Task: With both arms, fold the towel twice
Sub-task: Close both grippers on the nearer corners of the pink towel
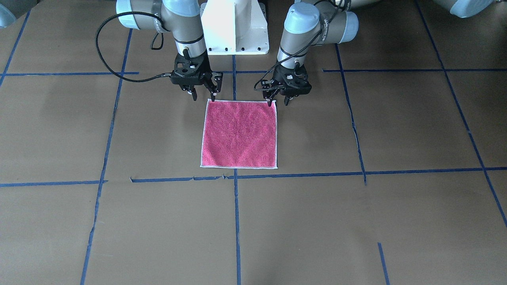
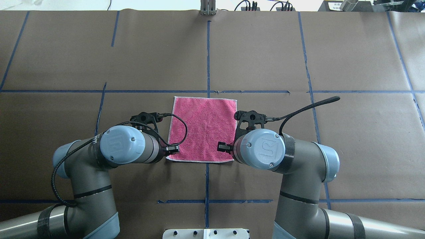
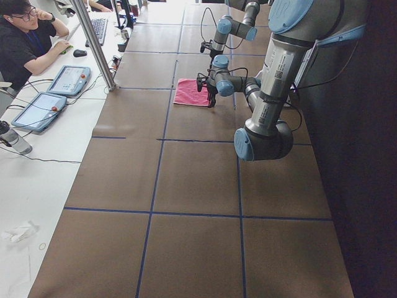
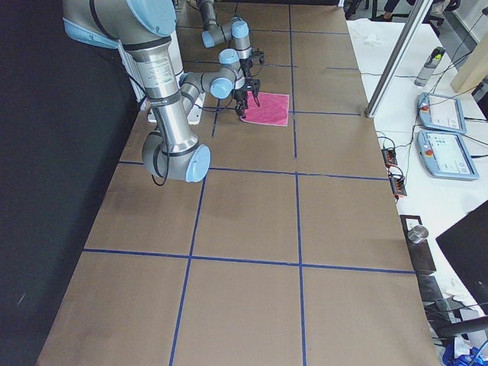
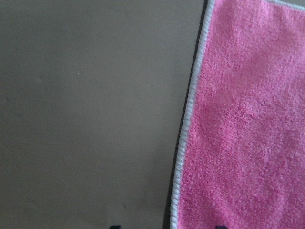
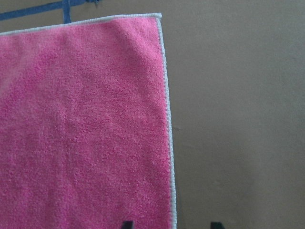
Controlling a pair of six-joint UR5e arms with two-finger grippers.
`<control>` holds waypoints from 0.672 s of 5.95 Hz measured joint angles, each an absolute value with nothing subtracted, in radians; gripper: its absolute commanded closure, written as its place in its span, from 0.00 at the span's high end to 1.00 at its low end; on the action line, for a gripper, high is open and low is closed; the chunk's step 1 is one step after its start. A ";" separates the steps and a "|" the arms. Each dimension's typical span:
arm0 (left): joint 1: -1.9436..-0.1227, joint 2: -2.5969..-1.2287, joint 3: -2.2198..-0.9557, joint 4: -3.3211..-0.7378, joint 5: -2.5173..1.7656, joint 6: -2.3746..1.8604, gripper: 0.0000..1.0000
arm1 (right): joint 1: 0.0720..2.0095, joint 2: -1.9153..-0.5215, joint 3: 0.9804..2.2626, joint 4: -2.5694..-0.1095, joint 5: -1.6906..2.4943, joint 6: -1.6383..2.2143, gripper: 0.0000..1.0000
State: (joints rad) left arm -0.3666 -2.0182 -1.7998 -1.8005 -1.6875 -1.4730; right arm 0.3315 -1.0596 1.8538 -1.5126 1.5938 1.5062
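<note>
The towel [image 1: 239, 134] lies flat and unfolded on the brown table, pink-red face up, with white edging; it also shows in the overhead view [image 2: 204, 127]. My left gripper [image 1: 278, 103] is open and points down over the towel's corner nearest the robot on my left. My right gripper [image 1: 204, 97] is open over the other near corner. In the left wrist view the towel's edge [image 5: 183, 143] runs between the fingertips at the bottom of the frame. The right wrist view shows the same with the towel's edge [image 6: 169, 143]. From overhead my wrists partly hide both grippers.
The white pedestal base [image 1: 234, 25] stands behind the towel. Blue tape lines [image 1: 236, 221] cross the brown table cover. An operator [image 3: 28, 37] sits at a side desk with tablets [image 3: 68, 79], beyond a metal pole [image 3: 93, 43].
</note>
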 measured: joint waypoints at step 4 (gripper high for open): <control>-0.345 -2.024 -1.785 -1.800 -1.687 -1.489 0.41 | 0.331 -1.057 1.848 -1.511 1.592 1.505 0.63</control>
